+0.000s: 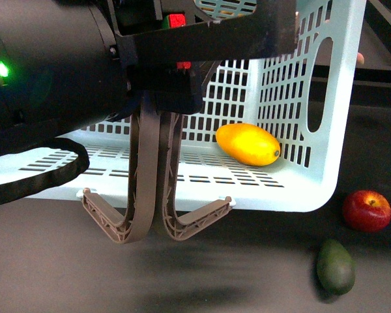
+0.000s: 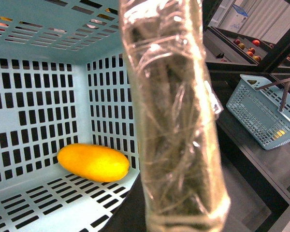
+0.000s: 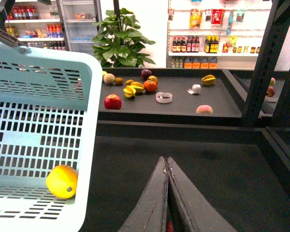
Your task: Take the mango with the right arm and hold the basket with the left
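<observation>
The turquoise basket hangs tipped on its side with its open mouth toward me. My left gripper, on the bulky black arm, is shut on the basket; both grey-brown handles run up into its jaws. The yellow-orange mango lies inside on the lower slotted wall, also visible as the mango and the mango. A film-wrapped finger fills the middle of the left wrist view. My right gripper is shut and empty over the dark table, beside the basket and outside it.
A red apple and a dark green pear-shaped fruit lie on the dark table right of the basket. A second turquoise basket sits on a side counter. A far counter carries several fruits, behind black frame posts.
</observation>
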